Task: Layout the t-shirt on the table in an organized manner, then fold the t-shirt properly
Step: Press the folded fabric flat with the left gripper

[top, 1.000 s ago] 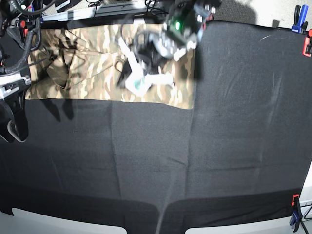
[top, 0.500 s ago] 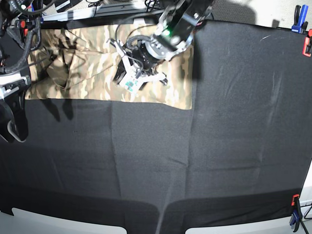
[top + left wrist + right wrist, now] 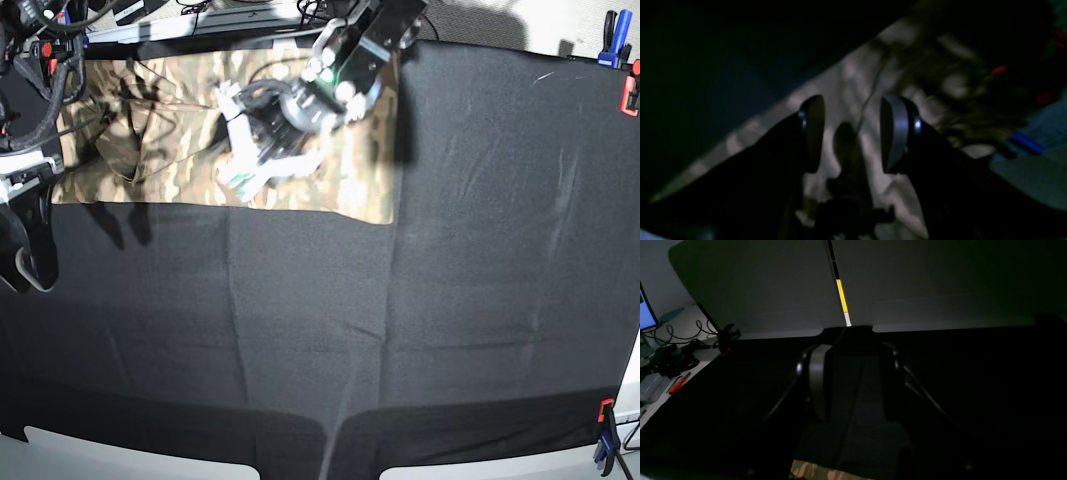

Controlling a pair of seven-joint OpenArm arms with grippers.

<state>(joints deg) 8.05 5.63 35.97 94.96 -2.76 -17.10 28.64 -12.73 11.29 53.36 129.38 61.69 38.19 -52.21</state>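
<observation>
T-shirt [image 3: 180,140] looks soft, light, limp; best pinched at an edge. Left gripper [image 3: 851,133] seems parted, empty; right gripper [image 3: 853,383] likewise.

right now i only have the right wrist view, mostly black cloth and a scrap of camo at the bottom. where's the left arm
Observer: Over the t-shirt, near the table's far edge; the left gripper is above the cloth's middle.
Operator: is it gripping the shirt
Observer: No. The left wrist view shows the left gripper's jaws apart, with camouflage cloth visible between them and nothing pinched.
Operator: how's the shirt lying
Observer: As a long strip along the far edge, bunched and wrinkled at the end nearest the right gripper.
</observation>
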